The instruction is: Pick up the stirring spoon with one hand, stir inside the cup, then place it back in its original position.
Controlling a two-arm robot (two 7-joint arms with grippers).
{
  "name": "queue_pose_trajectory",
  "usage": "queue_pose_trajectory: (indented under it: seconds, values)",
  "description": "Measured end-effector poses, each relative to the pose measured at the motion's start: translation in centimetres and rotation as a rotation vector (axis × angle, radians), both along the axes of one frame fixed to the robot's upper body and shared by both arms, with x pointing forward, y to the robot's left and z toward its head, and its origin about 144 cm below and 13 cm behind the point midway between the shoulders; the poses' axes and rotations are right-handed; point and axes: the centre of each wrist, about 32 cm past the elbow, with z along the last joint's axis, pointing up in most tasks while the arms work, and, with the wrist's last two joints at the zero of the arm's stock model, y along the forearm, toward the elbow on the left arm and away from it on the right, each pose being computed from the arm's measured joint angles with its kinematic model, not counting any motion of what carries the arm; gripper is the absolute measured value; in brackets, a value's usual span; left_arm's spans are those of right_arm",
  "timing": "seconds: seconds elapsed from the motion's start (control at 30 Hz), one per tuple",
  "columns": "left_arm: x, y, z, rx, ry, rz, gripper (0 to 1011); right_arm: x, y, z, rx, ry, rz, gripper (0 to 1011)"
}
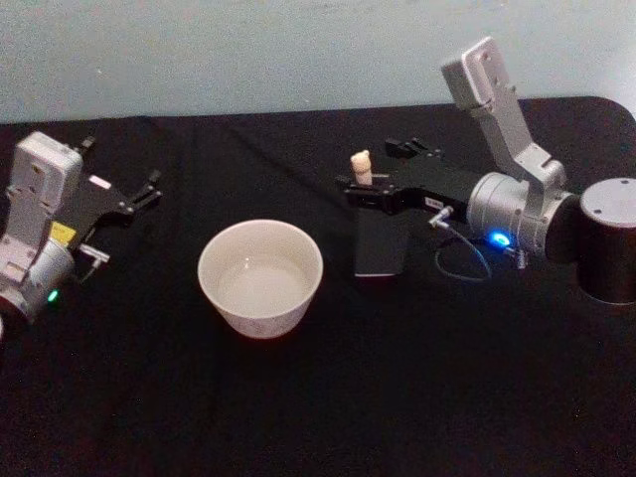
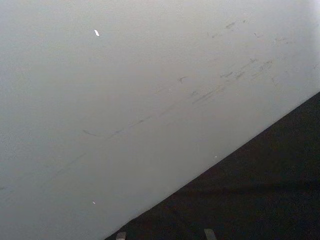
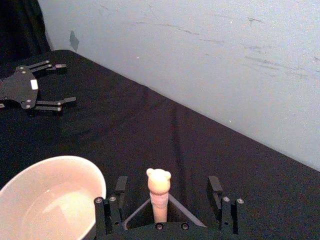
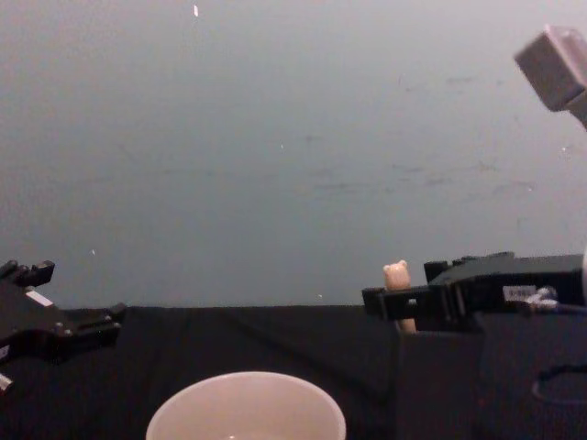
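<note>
The right gripper (image 1: 376,167) is reaching in from the right over the dark grey holder (image 1: 380,248). Its fingers are standing apart, one on each side of the stirring spoon (image 1: 362,165). In the right wrist view a gap is showing on both sides between the fingers (image 3: 215,184) and the bear-topped handle. The spoon is standing upright in the holder, with its bowl hidden inside. The cup (image 1: 263,323) is sitting on the black table (image 1: 298,417) to the left of the holder, near it but not touching. The left gripper (image 1: 121,169) is resting at the table's left side, well apart from the cup, with its fingers spread.
</note>
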Motion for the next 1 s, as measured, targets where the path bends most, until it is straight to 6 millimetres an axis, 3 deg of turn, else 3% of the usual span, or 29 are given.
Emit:
queue_pose_trajectory:
  seconds: [1.0]
  values:
    - [0.00,0.00,0.00,0.000,0.000,0.000,1001,0.34,0.65,-0.56,-0.015,-0.018,-0.004,992]
